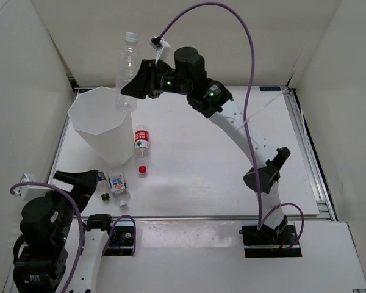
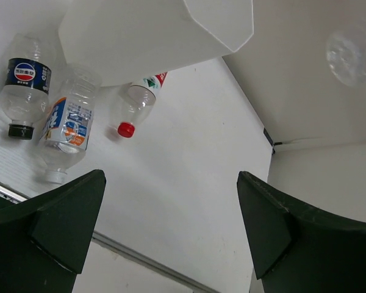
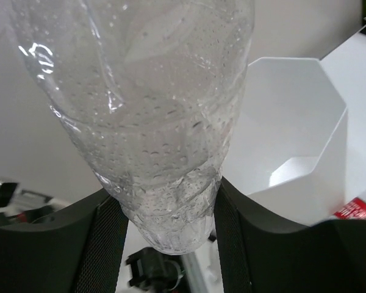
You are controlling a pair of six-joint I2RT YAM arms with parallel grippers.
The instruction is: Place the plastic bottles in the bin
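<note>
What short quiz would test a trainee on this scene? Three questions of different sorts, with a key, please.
1. True or false: the right gripper holds a clear bottle.
2. How many bottles lie on the table? A) two B) three C) four
3. Fill in: the left gripper is ____ (open or shut).
Key: 1 true; 2 B: red-labelled bottle, Pepsi bottle, blue-white bottle; 3 open.
</note>
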